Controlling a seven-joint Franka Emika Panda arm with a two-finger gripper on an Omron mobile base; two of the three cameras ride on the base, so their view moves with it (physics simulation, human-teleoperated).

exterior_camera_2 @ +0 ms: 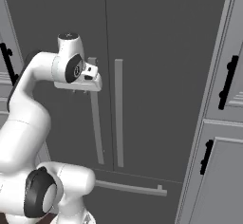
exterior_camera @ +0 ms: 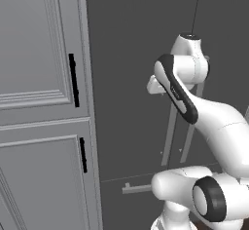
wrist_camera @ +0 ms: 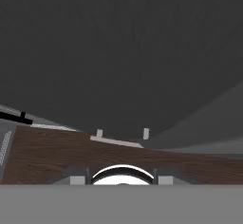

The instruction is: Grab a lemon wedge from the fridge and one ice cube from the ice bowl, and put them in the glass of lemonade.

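The fridge (exterior_camera: 131, 78) (exterior_camera_2: 156, 38) is the tall dark grey appliance ahead, with both doors shut. Two long light-grey bar handles (exterior_camera_2: 118, 114) run down its middle seam. My gripper (exterior_camera_2: 79, 91) hangs close in front of the left door, beside the upper part of the left bar handle (exterior_camera_2: 95, 123), and points downward. In the hand view the gripper (wrist_camera: 122, 176) has its fingertips (wrist_camera: 79, 176) apart with nothing between them. That view looks down the dark door (wrist_camera: 118, 52). The lemon wedge, ice cube, ice bowl and glass of lemonade are out of view.
Panelled light-grey cabinets with black handles flank the fridge on the left (exterior_camera: 44, 78) and on the right (exterior_camera_2: 223, 137). A horizontal bar handle (exterior_camera_2: 130, 187) (wrist_camera: 118, 141) crosses the fridge's lower drawer. Brown wooden floor (wrist_camera: 47, 156) lies below.
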